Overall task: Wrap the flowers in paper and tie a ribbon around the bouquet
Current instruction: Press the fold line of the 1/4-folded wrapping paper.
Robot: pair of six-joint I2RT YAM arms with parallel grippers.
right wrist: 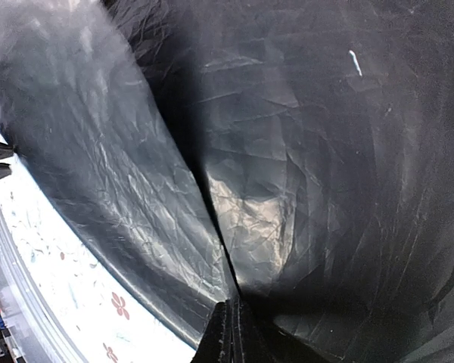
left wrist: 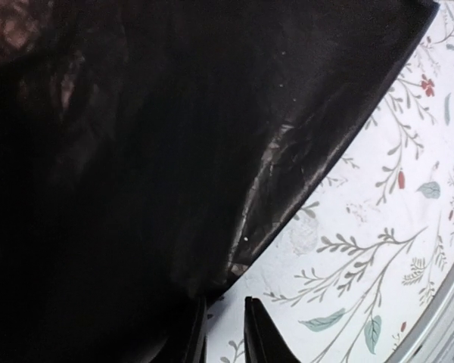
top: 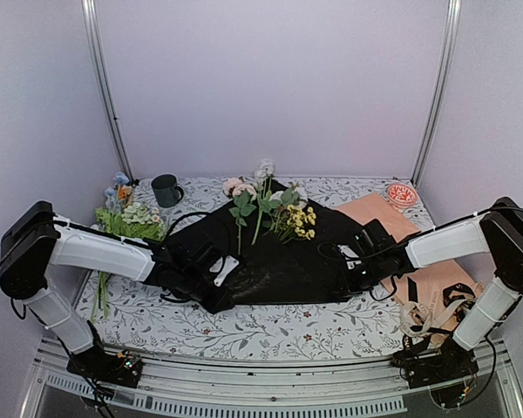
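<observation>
The black paper point(top: 279, 252) lies spread on the table with the pink and white flowers point(top: 254, 196) resting on its far part, stems pointing toward me. My left gripper point(top: 218, 292) sits at the paper's near edge. In the left wrist view its jaws point(left wrist: 225, 333) stand slightly apart with tablecloth showing between them, and the paper's edge point(left wrist: 234, 280) lies just ahead. My right gripper point(top: 344, 270) is at the paper's right corner, shut point(right wrist: 233, 336) on a raised fold of paper point(right wrist: 212, 197). The cream ribbon point(top: 418, 326) lies in loops near the right arm's base.
A small bunch with yellow blooms point(top: 298, 219) also lies on the paper. Another mixed bunch point(top: 135, 218) and a dark mug point(top: 166, 190) sit at the back left. A peach sheet point(top: 427, 270) lies at the right, a red round lid point(top: 402, 194) behind it, a black strap point(top: 458, 300) near the ribbon.
</observation>
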